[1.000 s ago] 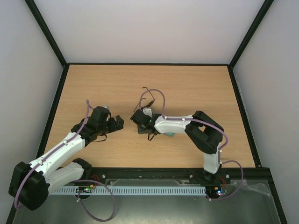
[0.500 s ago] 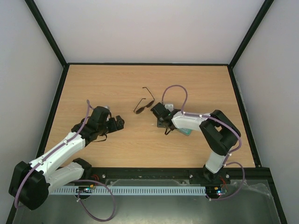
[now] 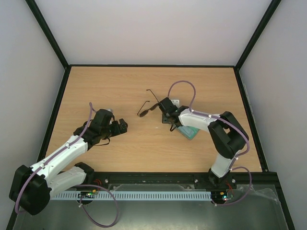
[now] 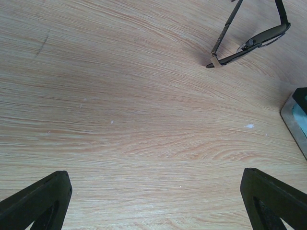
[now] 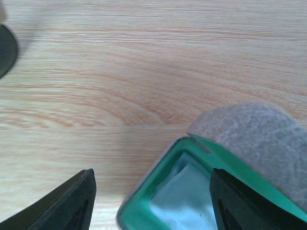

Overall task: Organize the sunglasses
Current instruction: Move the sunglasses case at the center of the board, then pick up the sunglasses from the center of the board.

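The sunglasses (image 3: 147, 107) lie on the wooden table, temple arms unfolded, thin dark frame and dark lenses; they also show at the top right of the left wrist view (image 4: 249, 40). My right gripper (image 3: 168, 115) is open and empty just right of them, over the near-left end of the open grey case (image 3: 190, 132). The right wrist view shows the case's green lining (image 5: 144, 211), its grey lid (image 5: 254, 139) and the light blue cloth (image 5: 187, 203) inside, between my open right gripper's (image 5: 151, 175) fingers. My left gripper (image 3: 121, 126) is open and empty left of the sunglasses, over bare wood (image 4: 154, 175).
A black rail borders the table (image 3: 96, 91) on all sides, with white walls beyond. The case corner (image 4: 293, 117) shows at the right edge of the left wrist view. A dark rounded shape (image 5: 5, 50) sits at the right wrist view's left edge.
My right gripper has drawn back to the right, from left of the case to over its end. The sunglasses, earlier by that gripper, now lie free on the table. The left arm has not moved.
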Available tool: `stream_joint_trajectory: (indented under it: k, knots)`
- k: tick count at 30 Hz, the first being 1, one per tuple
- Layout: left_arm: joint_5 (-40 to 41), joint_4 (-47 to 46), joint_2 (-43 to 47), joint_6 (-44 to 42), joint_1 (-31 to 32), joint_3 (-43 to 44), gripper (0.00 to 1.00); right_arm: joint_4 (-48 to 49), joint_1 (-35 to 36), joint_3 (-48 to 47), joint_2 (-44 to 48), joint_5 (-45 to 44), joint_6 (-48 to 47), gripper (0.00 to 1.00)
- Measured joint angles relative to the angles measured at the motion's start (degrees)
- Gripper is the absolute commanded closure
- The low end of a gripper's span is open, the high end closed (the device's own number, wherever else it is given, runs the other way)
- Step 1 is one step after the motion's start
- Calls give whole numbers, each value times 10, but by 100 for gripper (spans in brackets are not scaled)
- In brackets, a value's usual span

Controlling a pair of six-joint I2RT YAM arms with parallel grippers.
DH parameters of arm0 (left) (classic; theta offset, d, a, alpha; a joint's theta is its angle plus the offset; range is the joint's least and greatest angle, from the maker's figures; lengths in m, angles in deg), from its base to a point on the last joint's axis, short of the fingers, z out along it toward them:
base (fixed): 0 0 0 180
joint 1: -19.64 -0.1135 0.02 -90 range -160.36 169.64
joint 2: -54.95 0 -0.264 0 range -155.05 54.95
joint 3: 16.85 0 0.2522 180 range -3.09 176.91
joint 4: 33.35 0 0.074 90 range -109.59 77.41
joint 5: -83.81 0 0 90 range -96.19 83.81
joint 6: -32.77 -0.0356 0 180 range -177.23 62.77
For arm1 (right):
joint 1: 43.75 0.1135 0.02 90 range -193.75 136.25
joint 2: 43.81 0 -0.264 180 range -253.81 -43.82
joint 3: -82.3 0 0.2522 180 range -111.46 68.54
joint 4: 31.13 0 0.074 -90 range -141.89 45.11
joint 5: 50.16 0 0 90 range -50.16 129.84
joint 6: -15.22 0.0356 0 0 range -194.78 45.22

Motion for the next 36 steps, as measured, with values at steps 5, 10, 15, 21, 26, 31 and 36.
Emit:
stream_joint_trajectory:
  k: [5,10,15,21,26,31,36]
  knots:
    - [0,0,0,0,0,0,1,-4,0,-10,42,50,-4,24]
    - [0,0,0,0,0,0,1,-8,0,-91,36,108,21,19]
    - [-2,0,0,-2,-1,0,1,-7,0,-162,-24,141,64,19]
    - [-16,-8,11,-3,-3,-8,1,-16,0,-193,-98,160,111,22]
    - [-32,-19,14,-2,-3,-21,1,-25,0,-206,-121,162,142,25]
    - [-42,-24,19,-4,-3,-24,1,-26,0,-231,-134,165,161,31]
    - [-47,-33,25,-4,-3,-30,1,-25,0,-230,-135,179,172,37]
